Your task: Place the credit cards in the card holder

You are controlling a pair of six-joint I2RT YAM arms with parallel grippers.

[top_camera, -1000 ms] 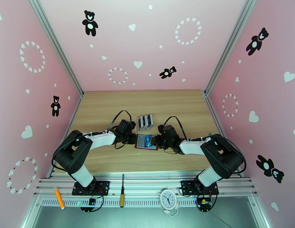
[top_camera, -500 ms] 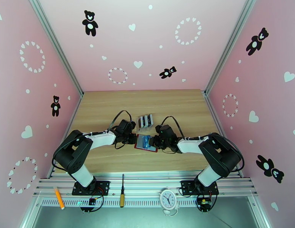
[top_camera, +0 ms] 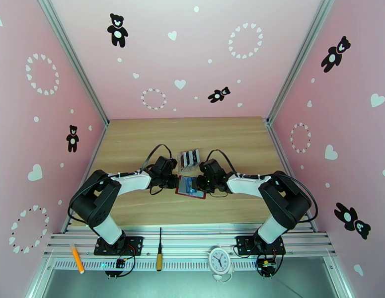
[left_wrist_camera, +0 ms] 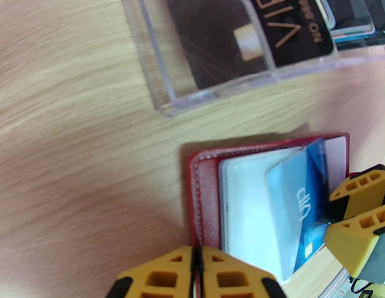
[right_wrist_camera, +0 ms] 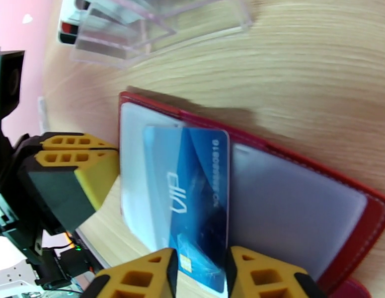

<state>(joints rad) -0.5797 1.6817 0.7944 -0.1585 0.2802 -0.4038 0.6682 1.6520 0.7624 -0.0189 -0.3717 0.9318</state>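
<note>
The card holder (left_wrist_camera: 204, 194) is a dark-red wallet lying open on the wood, also seen as the card holder (top_camera: 191, 187) between both arms. My left gripper (left_wrist_camera: 197, 252) is shut, pinching its near edge. A blue credit card (right_wrist_camera: 192, 194) lies across the clear pockets, its far end tucked into the left one. Around its chip end, my right gripper (right_wrist_camera: 201, 259) stands open, one finger against the card's edge. From the left wrist view the blue card (left_wrist_camera: 296, 209) and the right fingers (left_wrist_camera: 358, 192) show at the right. A black card (left_wrist_camera: 232, 36) stands in the clear rack.
The clear plastic slotted rack (top_camera: 190, 158) with upright cards stands just behind the wallet, close to both wrists. A screwdriver (top_camera: 159, 252), an orange pen (top_camera: 76, 258) and a small clock (top_camera: 219, 259) lie on the metal rail in front of the arm bases.
My right gripper's jaws have parted and let go of the blue card, and the right wrist has shifted left toward the wallet. The left gripper has stayed put.
</note>
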